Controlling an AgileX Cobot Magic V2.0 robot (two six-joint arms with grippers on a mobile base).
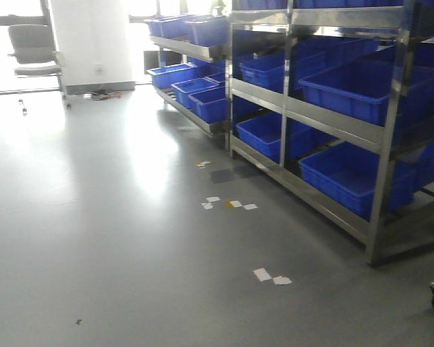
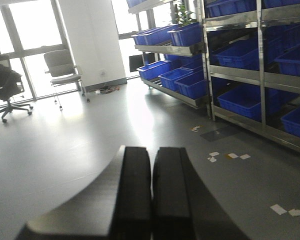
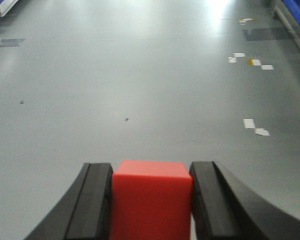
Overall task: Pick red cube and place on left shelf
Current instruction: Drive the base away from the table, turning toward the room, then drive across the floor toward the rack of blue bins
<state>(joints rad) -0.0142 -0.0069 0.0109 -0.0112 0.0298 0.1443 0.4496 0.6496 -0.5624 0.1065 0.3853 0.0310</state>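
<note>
right gripper (image 3: 151, 200): clamped on red cube (image 3: 150, 197) | left gripper (image 2: 151, 192): jaws pressed together, empty

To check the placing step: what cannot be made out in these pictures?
red cube: lower part cut off by the bottom edge, right wrist view; sides covered by right end effector.
top blue bins: contents hidden by their walls, front view.
floor scraps: too small to identify, front view.

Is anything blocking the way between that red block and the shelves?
Nothing visible. The red cube sits clamped in the right tool, and the grey floor toward the shelves holds only flat paper scraps. I cannot tell which shelf is the left one.
</note>
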